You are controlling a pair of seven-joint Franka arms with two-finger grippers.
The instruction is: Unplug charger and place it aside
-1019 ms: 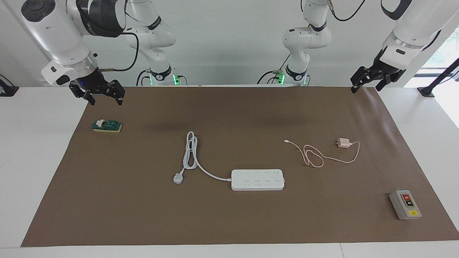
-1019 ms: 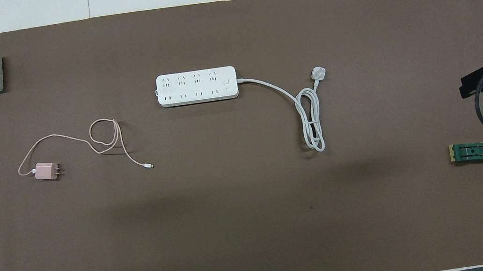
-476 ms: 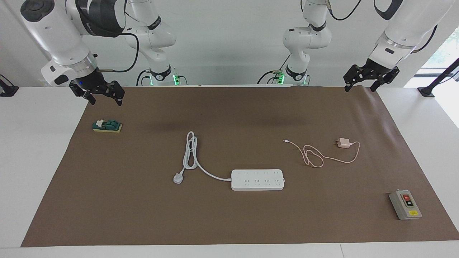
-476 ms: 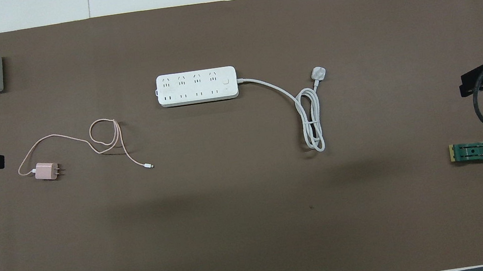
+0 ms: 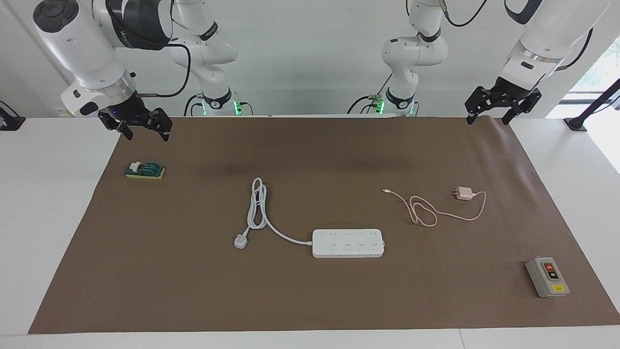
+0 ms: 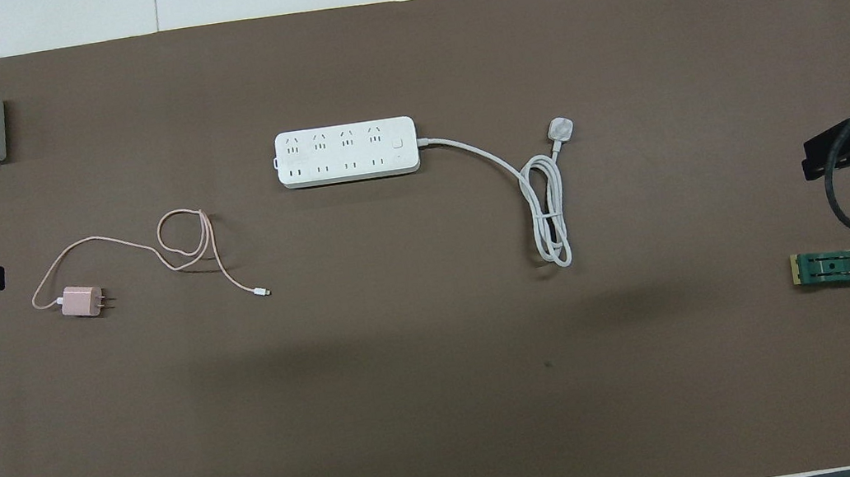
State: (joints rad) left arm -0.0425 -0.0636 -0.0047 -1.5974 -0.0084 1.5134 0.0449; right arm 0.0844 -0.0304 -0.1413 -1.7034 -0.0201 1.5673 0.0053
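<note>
Brown mat (image 5: 310,291) over white table (image 5: 48,218), white wall at back. Left arm bent down from high, wrist pointing straight down; left gripper (image 5: 488,118) up in air over mat edge at its own end, fingers spread wide, holding nothing. Right arm likewise angled down; right gripper (image 5: 144,134) over middle of mat's side edge near green switch (image 5: 144,170), fingers apart, empty. Charger (image 5: 465,193) lying unplugged on mat toward left arm's end, pink cable (image 5: 426,213) looped beside it, well apart from power strip (image 5: 348,243). Grey button box (image 5: 547,277) farther from robots.
</note>
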